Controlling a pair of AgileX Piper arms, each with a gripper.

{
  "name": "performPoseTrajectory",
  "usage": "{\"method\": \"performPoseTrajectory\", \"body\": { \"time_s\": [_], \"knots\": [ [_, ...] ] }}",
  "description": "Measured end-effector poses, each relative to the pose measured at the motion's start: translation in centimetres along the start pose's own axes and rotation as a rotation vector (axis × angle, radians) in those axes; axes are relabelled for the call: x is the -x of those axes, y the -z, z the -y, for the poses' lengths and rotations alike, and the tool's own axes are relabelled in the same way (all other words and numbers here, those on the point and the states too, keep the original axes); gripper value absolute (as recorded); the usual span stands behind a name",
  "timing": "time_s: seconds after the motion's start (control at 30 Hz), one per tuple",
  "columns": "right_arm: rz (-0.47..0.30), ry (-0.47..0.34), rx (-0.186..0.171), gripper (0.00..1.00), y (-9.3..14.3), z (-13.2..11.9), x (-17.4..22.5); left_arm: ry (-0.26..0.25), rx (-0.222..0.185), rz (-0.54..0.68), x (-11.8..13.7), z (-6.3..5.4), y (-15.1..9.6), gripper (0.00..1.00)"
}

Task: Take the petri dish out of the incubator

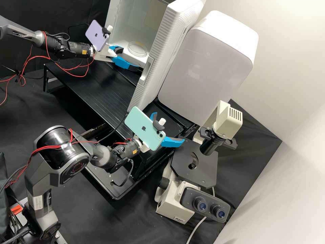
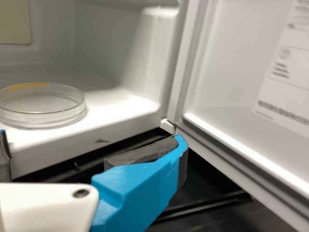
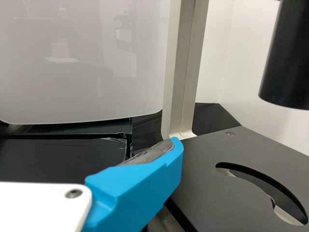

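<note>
A clear, lidded petri dish (image 1: 137,48) (image 2: 41,104) lies on the white floor of the incubator (image 1: 125,20), whose door (image 1: 162,51) stands wide open. My left gripper (image 1: 130,59) is open at the chamber's front lip, just short of the dish and touching nothing. One of its blue fingers (image 2: 140,183) lies below the lip, beside the door's inner face. My right gripper (image 1: 169,128) is open and holds nothing; it hovers low in front of a separate closed white box. Its blue finger (image 3: 140,183) sits over the edge of the microscope stage (image 3: 241,169).
A white microscope (image 1: 196,169) with a black stage and eyepieces stands front right, close to my right gripper. The incubator sits on a raised black shelf (image 1: 94,88). Red cables trail along the left arm. A white wall closes off the right side.
</note>
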State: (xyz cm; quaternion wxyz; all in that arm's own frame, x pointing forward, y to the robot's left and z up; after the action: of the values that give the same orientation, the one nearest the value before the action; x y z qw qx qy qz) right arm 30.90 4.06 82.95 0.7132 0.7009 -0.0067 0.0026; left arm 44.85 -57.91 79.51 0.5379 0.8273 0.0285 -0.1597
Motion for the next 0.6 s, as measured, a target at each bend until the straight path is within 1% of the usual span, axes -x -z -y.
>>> {"method": "performPoseTrajectory", "body": {
  "time_s": [0.07,0.1,0.13,0.2,0.23,0.27,0.33,0.37,0.6],
  "knots": [
    [0.000,0.000,0.000,1.00,0.0,0.0,0.0,-0.003,0.024,-0.020,-0.4,-0.5,-0.5,1.00],
    [0.000,0.000,0.000,1.00,0.0,0.0,0.0,-0.021,0.008,-0.024,-0.8,-0.8,-0.6,1.00],
    [0.000,0.000,0.000,1.00,0.0,0.0,0.0,-0.047,-0.029,-0.031,-1.2,-1.2,-0.5,1.00],
    [0.000,0.000,0.000,1.00,0.0,0.0,0.0,-0.083,-0.024,-0.074,-2.0,-1.7,0.6,1.00],
    [0.000,0.000,0.000,1.00,0.0,0.0,0.0,-0.092,-0.009,-0.095,-2.4,-1.7,1.0,1.00],
    [0.000,0.000,0.000,1.00,0.0,0.0,0.0,-0.094,-0.012,-0.114,-2.6,-1.8,1.4,1.00],
    [0.000,0.000,0.000,1.00,0.0,0.0,0.0,-0.093,0.007,-0.146,-3.0,-1.7,2.1,1.00],
    [0.000,0.000,0.000,1.00,0.0,0.0,0.0,-0.091,0.008,-0.157,-3.1,-1.8,2.2,1.00],
    [0.000,0.000,0.000,1.00,0.0,0.0,0.0,-0.088,-0.009,-0.177,-3.2,-1.8,2.1,1.00]
  ]
}}
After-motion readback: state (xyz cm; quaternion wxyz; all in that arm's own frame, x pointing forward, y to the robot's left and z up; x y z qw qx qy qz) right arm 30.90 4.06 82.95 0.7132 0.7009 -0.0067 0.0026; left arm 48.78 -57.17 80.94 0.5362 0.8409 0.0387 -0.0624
